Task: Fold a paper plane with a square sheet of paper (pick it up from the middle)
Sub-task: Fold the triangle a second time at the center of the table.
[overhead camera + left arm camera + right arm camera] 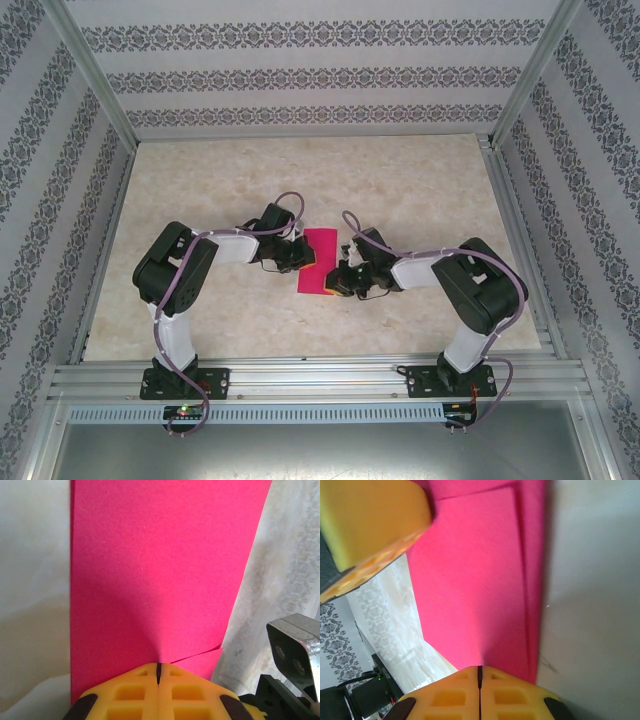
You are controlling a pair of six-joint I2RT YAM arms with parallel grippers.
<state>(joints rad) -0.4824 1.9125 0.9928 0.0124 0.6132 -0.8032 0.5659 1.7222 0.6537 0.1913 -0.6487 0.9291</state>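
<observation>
The magenta-pink sheet of paper (pixel 320 262) lies flat on the marble table between the two arms. It is folded into an upright rectangle of two layers, and no paper plane shape is in view. My left gripper (pixel 300 256) is shut, its yellow tips (pixel 158 667) down near the middle of the paper's (pixel 160 570) width. One layer's corner lifts slightly beside them. My right gripper (pixel 346 278) is shut too. Its tips (pixel 480 671) rest on the paper's (pixel 470 580) lower right edge. The paper runs into both pairs of jaws.
The marble tabletop (pixel 420 190) stretches bare behind and to both sides of the paper. Patterned walls and an aluminium frame (pixel 300 372) enclose it. The left gripper's yellow finger (pixel 370 525) shows close in the right wrist view, and a metal part of the right arm (pixel 295 650) in the left.
</observation>
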